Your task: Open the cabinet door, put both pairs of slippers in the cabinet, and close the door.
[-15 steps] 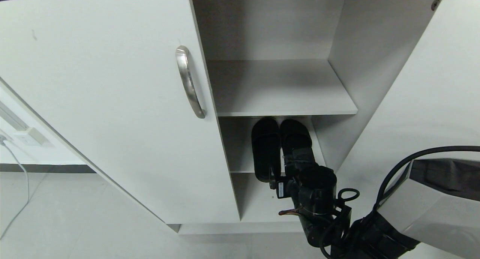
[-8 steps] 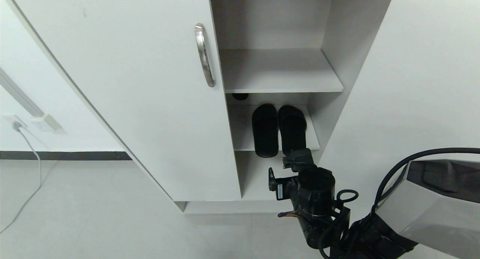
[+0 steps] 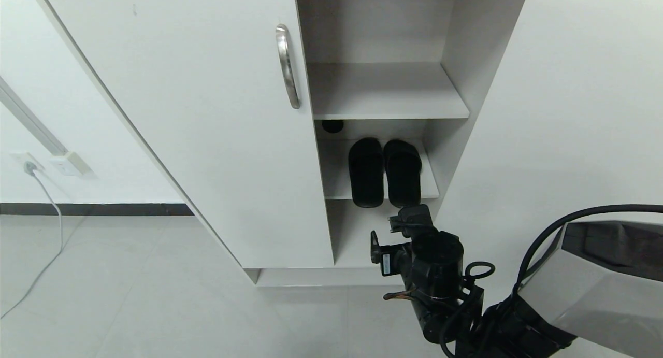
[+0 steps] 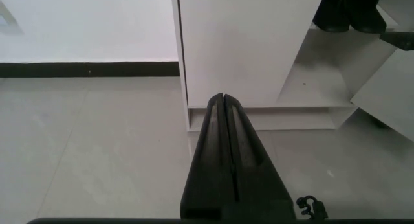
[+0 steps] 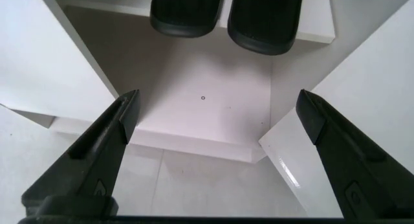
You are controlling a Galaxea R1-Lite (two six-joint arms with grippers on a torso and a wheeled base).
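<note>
My right end effector hung empty, its two black fingers spread wide, just in front of the bottom compartment of the open cabinet. The matte black slippers lay side by side on the smooth white shelf above it, rounded ends at its front edge. My left end effector was pressed flat together over the pale tiled floor

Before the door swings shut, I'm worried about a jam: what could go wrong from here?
The black slippers have heels jutting past the shelf edge, so the open door may catch them. The right gripper sits open just in front of the lower compartment, likely in that door's swing path.
</note>
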